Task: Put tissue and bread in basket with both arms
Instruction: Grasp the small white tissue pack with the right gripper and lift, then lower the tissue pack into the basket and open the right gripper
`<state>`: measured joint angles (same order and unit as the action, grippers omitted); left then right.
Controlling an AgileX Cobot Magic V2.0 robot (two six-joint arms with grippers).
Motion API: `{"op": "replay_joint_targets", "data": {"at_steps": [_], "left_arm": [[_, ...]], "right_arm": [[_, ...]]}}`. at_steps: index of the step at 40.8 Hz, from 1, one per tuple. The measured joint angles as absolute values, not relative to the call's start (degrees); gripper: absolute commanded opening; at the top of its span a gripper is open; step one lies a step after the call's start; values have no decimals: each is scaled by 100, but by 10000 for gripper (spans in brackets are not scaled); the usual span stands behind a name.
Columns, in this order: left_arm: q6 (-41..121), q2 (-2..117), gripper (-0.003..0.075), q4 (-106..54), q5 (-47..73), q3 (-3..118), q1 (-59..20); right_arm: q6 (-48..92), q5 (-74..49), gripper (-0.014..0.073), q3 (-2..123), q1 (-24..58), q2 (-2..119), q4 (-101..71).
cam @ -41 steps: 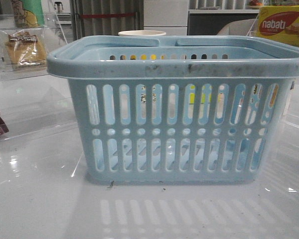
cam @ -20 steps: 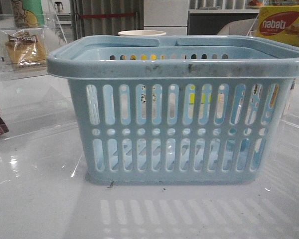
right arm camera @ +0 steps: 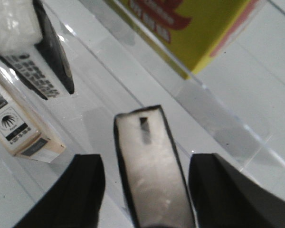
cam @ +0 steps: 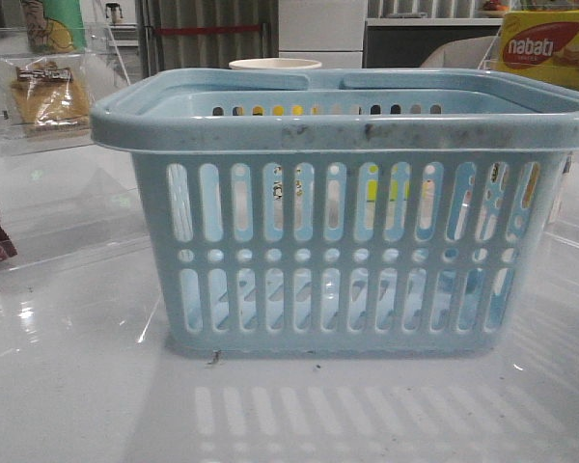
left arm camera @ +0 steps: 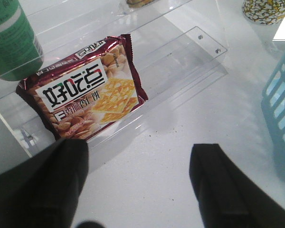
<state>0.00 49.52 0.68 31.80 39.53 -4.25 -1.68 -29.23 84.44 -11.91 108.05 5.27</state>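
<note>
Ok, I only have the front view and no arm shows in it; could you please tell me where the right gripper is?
Observer: The right gripper is open, with the tissue standing between its fingers and a gap on each side.
Operator: Thanks, and the left one?
Observer: The left gripper is open and empty over the table, facing a dark red biscuit packet that lies on a clear shelf.
Operator: Is the bread in front of it?
Observer: Only a bit of the bread appears at the top edge of the left wrist view; an edge of the basket does too.
</note>
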Motion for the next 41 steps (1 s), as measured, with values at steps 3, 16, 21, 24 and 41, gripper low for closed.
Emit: {"op": "replay_joint_targets", "data": {"at_steps": [3,16,21,24,41], "left_arm": [[0,4952,517,68,3170,3953,-425],[0,4952,517,68,3137,3953,-425],[0,4952,517,68,3110,3953,-425],[0,4952,517,68,3100,3953,-425],[0,4952,517,68,3100,3953,-425]], "right_arm": [[-168,-2913,292,8447,-1191,10847,538],[-168,-2914,235,8468,-1191,10650,538],[-168,-3028,235,8545,-1123,10201,489],[-168,-3158,235,8559,-1030,9817,406],[-168,-4026,235,8583,577,8203,97]]}}
